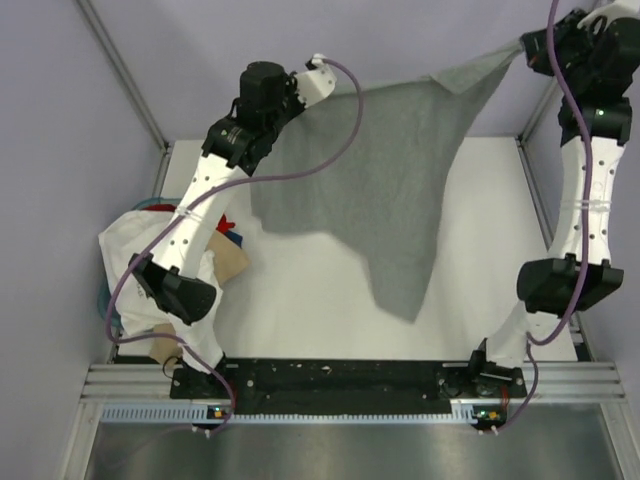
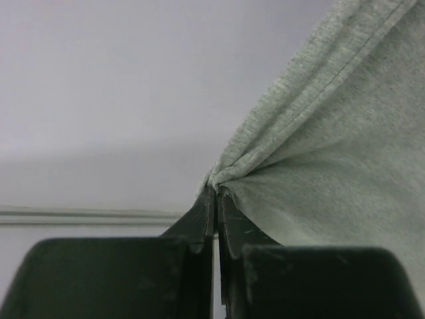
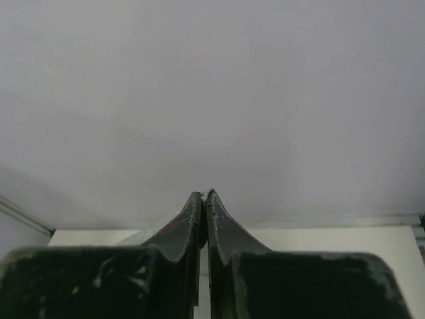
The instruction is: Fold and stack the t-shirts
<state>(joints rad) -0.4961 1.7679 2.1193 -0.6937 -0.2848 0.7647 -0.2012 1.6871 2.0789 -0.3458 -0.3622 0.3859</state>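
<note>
Hoisting the heather-grey t-shirt [image 1: 400, 190] high over the white table [image 1: 300, 300], both arms stretch it out like a banner in the overhead view: the left gripper [image 1: 322, 70] has one upper corner and the right gripper [image 1: 530, 45] the other, far at the top right. That looks like a spread to let the cloth hang flat and open before it is laid down for folding, with the lower tail trailing to a point near the table's middle. Off to the left waits a heap: a white t-shirt [image 1: 125, 250] on top, scraps of red and blue ones [image 1: 228, 230] and a tan t-shirt [image 1: 232, 262] poking out beside it, close to the left arm's base and just beside the landing area. The left arm's purple cable [image 1: 345, 130] loops across the front of the grey cloth and could snag. Over to the left wrist view: its fingers [image 2: 196, 222] are pressed tight together, pinching a gathered bunch of grey fabric right at the tips. Right wrist view now: the fingers [image 3: 182, 229] are squeezed together too, and the pinched cloth barely shows here; only the overhead view shows the grey corner running into them.
</note>
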